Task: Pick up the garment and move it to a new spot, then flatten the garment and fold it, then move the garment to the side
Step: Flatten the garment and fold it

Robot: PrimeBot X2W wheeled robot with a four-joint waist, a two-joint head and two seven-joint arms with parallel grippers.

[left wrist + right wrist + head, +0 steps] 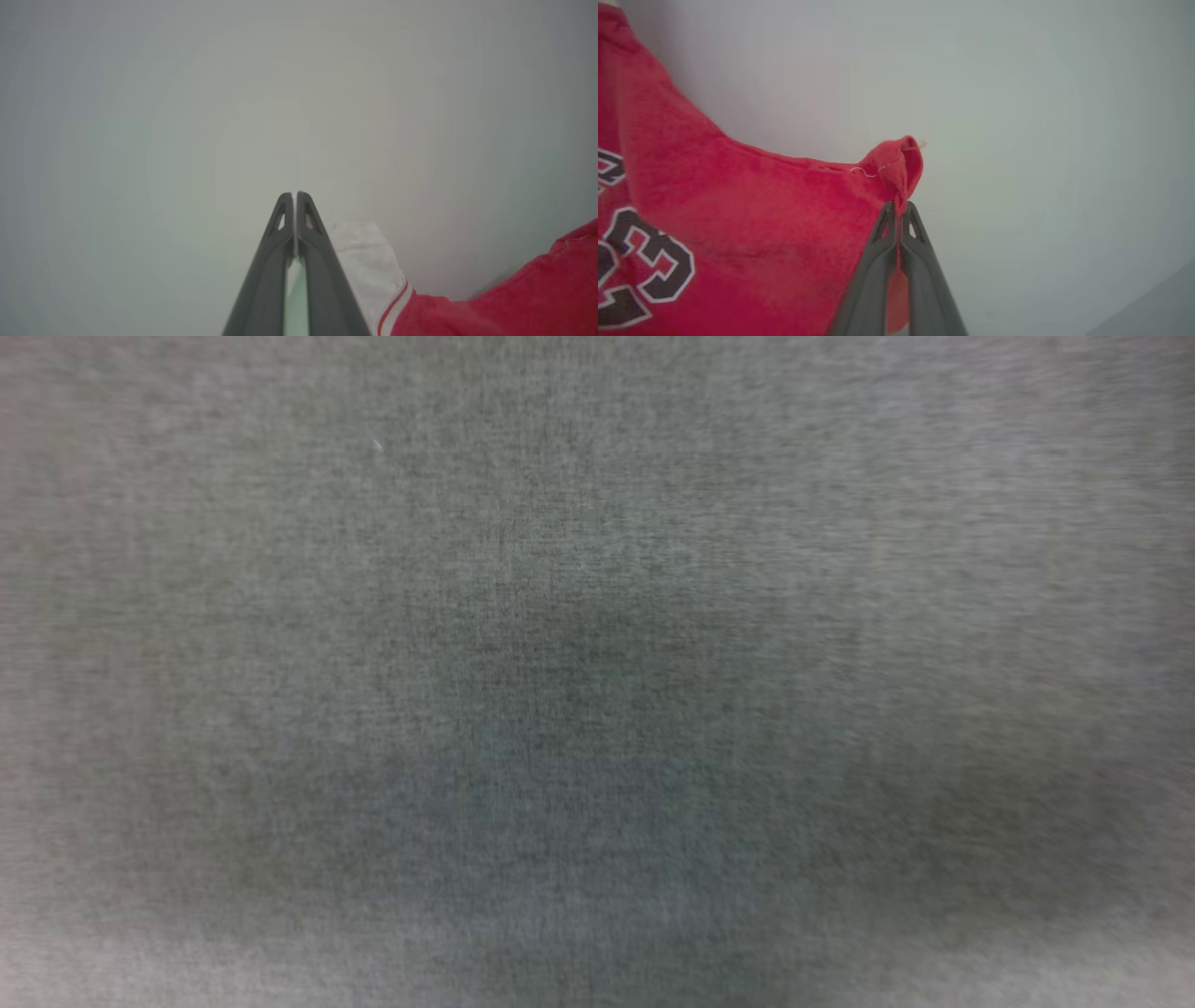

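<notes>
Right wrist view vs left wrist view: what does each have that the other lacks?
Right wrist: right pincer shut on a red corner of the garment, plus the black-and-white number print. Left wrist: left pincer shut, white sleeve with red-striped trim beside it; grip on cloth unclear. Both: red garment fabric against a plain pale background.

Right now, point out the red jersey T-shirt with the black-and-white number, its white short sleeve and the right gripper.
red jersey T-shirt (pixel 752 233): right wrist view, plain red chest cloth.
white short sleeve (pixel 369 266): left wrist view, middle of the sleeve.
right gripper (pixel 900 206): right wrist view, between its shut fingertips.
</notes>
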